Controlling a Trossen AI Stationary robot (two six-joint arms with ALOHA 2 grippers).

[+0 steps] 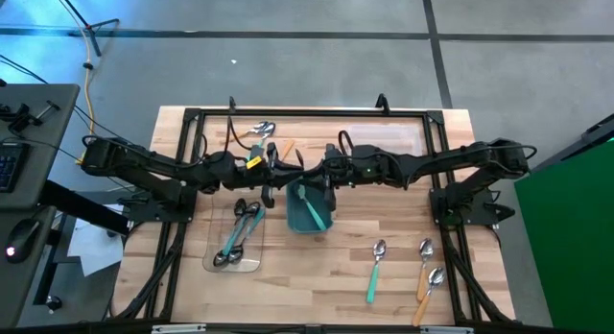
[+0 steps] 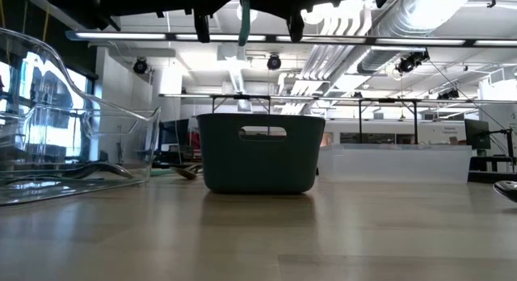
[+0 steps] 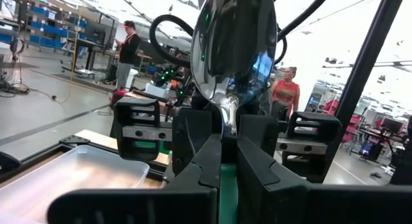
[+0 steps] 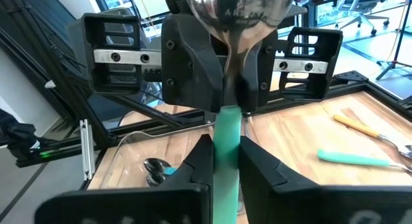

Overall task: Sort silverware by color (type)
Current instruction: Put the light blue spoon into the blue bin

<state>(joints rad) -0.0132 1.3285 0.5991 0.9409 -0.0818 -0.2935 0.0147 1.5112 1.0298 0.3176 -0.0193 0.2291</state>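
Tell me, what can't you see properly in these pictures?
- Low view: the teal bin hides whatever is inside it behind its own wall.
- Low view: the top edge cuts off both arms. Only the handle of the teal spoon shows.
- High view: the arms cover that spoon where they meet.
- High view: the spoons in the clear tray overlap and are too small to count.

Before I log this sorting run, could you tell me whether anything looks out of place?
One teal spoon hangs above the teal bin clamped by both arms at once: left gripper at its neck, right gripper on its handle.
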